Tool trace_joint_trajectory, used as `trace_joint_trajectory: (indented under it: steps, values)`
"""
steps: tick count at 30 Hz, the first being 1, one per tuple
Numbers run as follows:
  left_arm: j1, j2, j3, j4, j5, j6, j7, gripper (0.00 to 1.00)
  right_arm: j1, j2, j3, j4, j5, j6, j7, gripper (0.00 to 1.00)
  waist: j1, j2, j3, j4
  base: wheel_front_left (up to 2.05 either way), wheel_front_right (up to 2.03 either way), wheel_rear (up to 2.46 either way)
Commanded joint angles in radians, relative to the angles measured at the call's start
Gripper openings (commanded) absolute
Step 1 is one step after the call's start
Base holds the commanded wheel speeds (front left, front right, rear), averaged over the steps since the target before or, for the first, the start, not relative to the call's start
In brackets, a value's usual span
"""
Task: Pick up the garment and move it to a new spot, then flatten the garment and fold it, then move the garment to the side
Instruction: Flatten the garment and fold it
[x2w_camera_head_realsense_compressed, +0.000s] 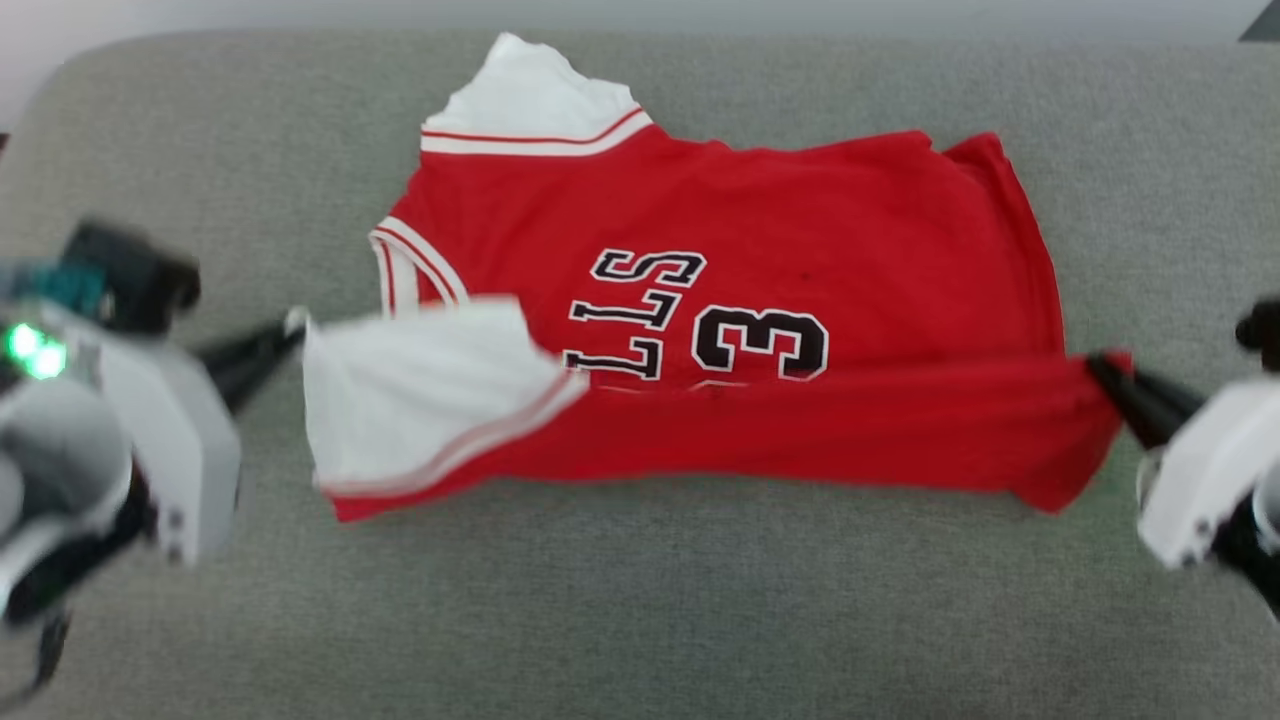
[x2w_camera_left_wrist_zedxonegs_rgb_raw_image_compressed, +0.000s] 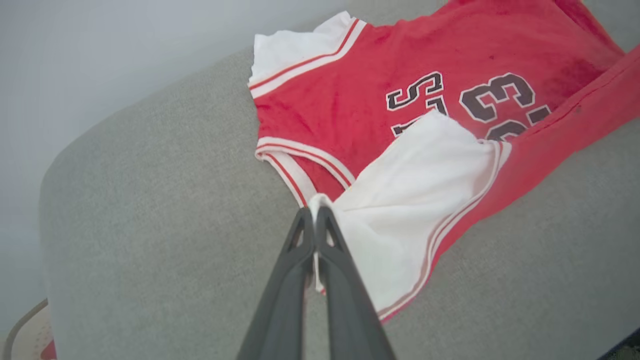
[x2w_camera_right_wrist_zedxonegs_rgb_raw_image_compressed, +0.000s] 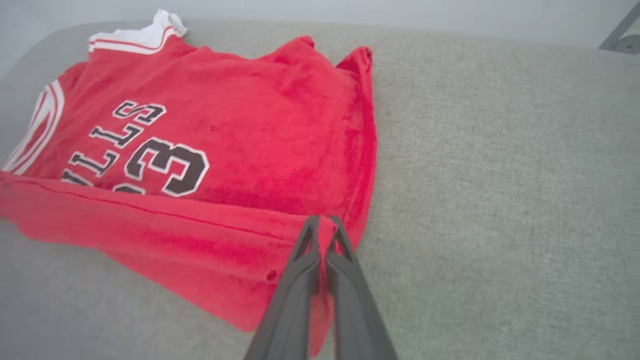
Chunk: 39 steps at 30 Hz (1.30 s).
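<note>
Head view: red basketball-style shirt with white sleeves and black white-edged lettering (x2w_camera_head_realsense_compressed: 780, 300) lies on the grey woven-fabric cushion (x2w_camera_head_realsense_compressed: 640, 620), its long axis running left to right, collar end at the robot's left, hem end at its right. Left gripper (x2w_camera_head_realsense_compressed: 290, 335) is at the near white sleeve's edge and right gripper (x2w_camera_head_realsense_compressed: 1100, 370) at the near red hem corner, so the shirt's near edge is stretched between them. Each arm is at its own end, neither nearer. Left wrist view: jaws pressed together on the white sleeve's edge, which drapes off to the right of the fingers. Right wrist view: jaws pinching the red hem corner, the shirt body spreading left and beyond. Judgement: fold step under way; the near edge should go away from the robot, over the lettering, both ends level.
</note>
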<state>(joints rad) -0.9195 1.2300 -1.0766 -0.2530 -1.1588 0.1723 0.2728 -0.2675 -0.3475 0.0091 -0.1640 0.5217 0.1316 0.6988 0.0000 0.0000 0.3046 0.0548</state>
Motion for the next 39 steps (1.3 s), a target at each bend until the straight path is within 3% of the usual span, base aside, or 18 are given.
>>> trace_joint_trajectory:
  steps: [1,8,13,19,27,28,29,30,31,32,33,34,39]
  values:
    - [-0.058,-0.052,0.010,0.066,0.025,-0.041,0.027,0.00,-0.065,-0.001,0.022,0.053,-0.023,-0.002,-0.026,0.00,0.0000,0.0000,0.023,-0.018,0.00,0.00,0.00]
    - [-0.209,-0.235,0.003,0.375,0.079,-0.177,0.076,0.00,-0.260,0.007,0.107,0.272,-0.059,-0.002,-0.110,0.00,0.0000,0.0000,0.060,-0.039,0.00,0.00,0.00]
    - [-0.250,-0.347,-0.027,0.599,0.075,-0.248,0.106,0.00,-0.352,0.017,0.170,0.426,-0.059,-0.002,-0.161,0.00,0.0000,0.0000,0.079,-0.048,0.00,0.00,0.00]
    - [-0.244,-0.453,-0.062,0.800,0.035,-0.287,0.146,0.00,-0.414,0.014,0.252,0.556,-0.022,-0.002,-0.195,0.00,0.0000,0.0000,0.086,-0.053,0.00,0.00,0.00]
    - [-0.248,-0.534,-0.079,0.957,-0.029,-0.303,0.189,0.00,-0.473,-0.002,0.325,0.656,0.030,-0.002,-0.212,0.00,0.0000,0.0000,0.073,-0.054,0.00,0.00,0.00]
    - [-0.254,-0.539,-0.076,0.968,-0.036,-0.304,0.188,0.10,-0.481,-0.006,0.332,0.660,0.033,-0.002,-0.216,0.00,0.0000,0.0000,0.069,-0.054,0.00,0.00,0.00]
    - [-0.260,-0.542,-0.077,0.973,-0.038,-0.304,0.187,0.28,-0.486,-0.011,0.337,0.662,0.039,-0.002,-0.220,0.05,0.0000,0.0000,0.065,-0.052,0.00,0.00,0.00]
    - [-0.266,-0.544,-0.078,0.976,-0.038,-0.305,0.184,0.42,-0.488,-0.014,0.340,0.666,0.046,-0.002,-0.224,0.24,0.0000,0.0000,0.060,-0.050,0.00,0.00,0.00]
    - [-0.266,-0.544,-0.078,0.976,-0.038,-0.305,0.184,0.42,-0.488,-0.014,0.340,0.666,0.046,-0.002,-0.224,0.24,0.0000,0.0000,0.060,-0.050,0.00,0.00,0.00]
    - [-0.269,-0.544,-0.075,0.977,-0.042,-0.303,0.180,0.51,-0.489,-0.021,0.345,0.667,0.048,-0.002,-0.229,0.43,0.0000,0.0000,0.054,-0.048,0.00,0.00,0.00]
    - [-0.273,-0.542,-0.074,0.974,-0.042,-0.303,0.172,0.78,-0.491,-0.027,0.351,0.663,0.050,-0.002,-0.236,0.75,0.0000,0.0000,0.049,-0.046,0.00,0.00,0.00]
    - [-0.276,-0.536,-0.074,0.971,-0.041,-0.303,0.165,1.00,-0.490,-0.032,0.351,0.660,0.057,-0.002,-0.242,1.00,0.0000,0.0000,0.044,-0.045,0.00,0.00,0.00]
    - [-0.271,-0.509,-0.073,0.936,-0.050,-0.303,0.156,1.00,-0.457,-0.055,0.342,0.623,0.070,-0.002,-0.291,1.00,0.0000,0.0000,0.013,-0.032,0.00,0.00,0.00]
